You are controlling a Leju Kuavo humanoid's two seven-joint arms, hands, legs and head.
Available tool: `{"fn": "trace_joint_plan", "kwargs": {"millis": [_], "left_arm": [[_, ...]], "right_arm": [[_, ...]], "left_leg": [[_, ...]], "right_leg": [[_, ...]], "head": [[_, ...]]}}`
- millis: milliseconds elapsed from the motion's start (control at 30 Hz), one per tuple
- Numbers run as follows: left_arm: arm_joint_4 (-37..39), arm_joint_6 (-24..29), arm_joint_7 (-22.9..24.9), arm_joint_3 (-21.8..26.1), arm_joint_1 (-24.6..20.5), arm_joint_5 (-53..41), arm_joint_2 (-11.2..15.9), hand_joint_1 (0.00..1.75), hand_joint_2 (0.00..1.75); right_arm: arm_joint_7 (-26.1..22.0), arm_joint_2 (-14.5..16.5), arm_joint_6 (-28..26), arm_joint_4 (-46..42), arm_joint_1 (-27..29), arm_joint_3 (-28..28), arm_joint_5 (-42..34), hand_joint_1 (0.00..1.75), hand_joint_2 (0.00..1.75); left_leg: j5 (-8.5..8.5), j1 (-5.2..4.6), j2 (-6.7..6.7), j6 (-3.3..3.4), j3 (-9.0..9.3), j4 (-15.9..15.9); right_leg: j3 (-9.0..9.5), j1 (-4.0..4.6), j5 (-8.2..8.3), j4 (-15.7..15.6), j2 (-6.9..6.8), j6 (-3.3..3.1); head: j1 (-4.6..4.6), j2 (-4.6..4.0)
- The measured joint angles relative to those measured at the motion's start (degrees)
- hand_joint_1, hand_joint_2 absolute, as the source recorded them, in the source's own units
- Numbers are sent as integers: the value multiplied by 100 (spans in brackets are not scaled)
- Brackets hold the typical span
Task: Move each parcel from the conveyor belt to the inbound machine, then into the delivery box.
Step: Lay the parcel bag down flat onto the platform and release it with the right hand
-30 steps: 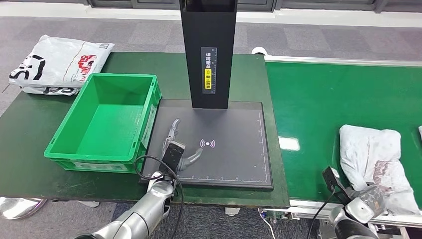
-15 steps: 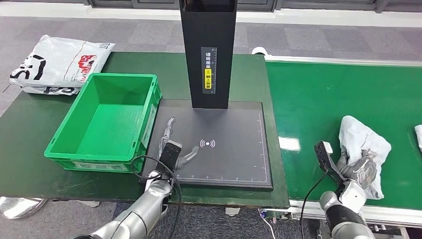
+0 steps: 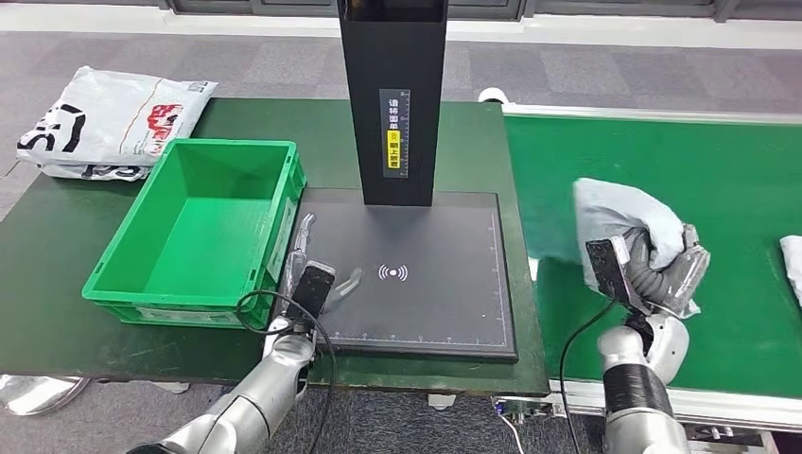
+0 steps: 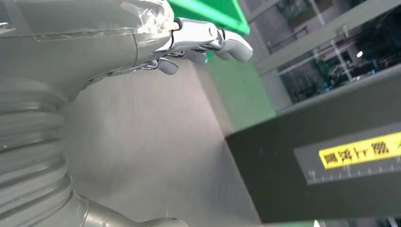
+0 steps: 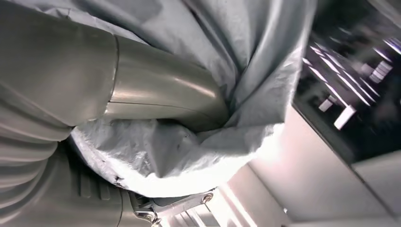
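Your right hand grips the grey parcel, lifted above the conveyor belt; the bag bulges up and away from the hand, long axis unclear. The inbound machine lies to that hand's left. Your left hand rests there, fingers apart, nearer the delivery box beyond.

We are in a parcel-sorting station — a wide green conveyor belt runs beside a dark green table carrying a black flat scanning pad with a tall black column, a green plastic crate and a white plastic mail bag.
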Motion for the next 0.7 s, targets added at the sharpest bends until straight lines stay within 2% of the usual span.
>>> {"fn": "trace_joint_plan", "kwargs": {"millis": [100,200,333,500,700], "left_arm": [[-2,-54,6,90,-130,-126,73,0,175],[-2,-123,90,122,-291,-299,117,0,175],[-2,-211,238,179,-510,-450,123,0,175],[8,-302,274,187,-604,-527,123,0,175],[16,-390,332,187,-639,-561,120,0,175]], "right_arm": [[243,299,1,-547,97,420,-121,175,175],[1004,469,16,-789,119,1282,63,175,175],[1961,548,181,-891,151,2643,303,175,175],[2407,541,1278,-931,232,3897,66,175,175],[2777,479,2281,-922,288,4670,26,175,175]], "left_leg": [[5,2,-5,-9,-1,-2],[8,2,1,-12,0,-2],[11,2,0,-15,0,-2],[10,2,3,-17,-1,-2],[8,2,2,-19,-2,-2]], "right_leg": [[-1,2,-3,8,-4,-5],[-5,1,-1,10,1,-11],[-10,1,2,10,0,-15],[-12,1,2,10,4,-15],[-14,1,1,8,3,-15]], "head": [[0,0],[1,0],[0,0],[0,0],[0,0]]}}
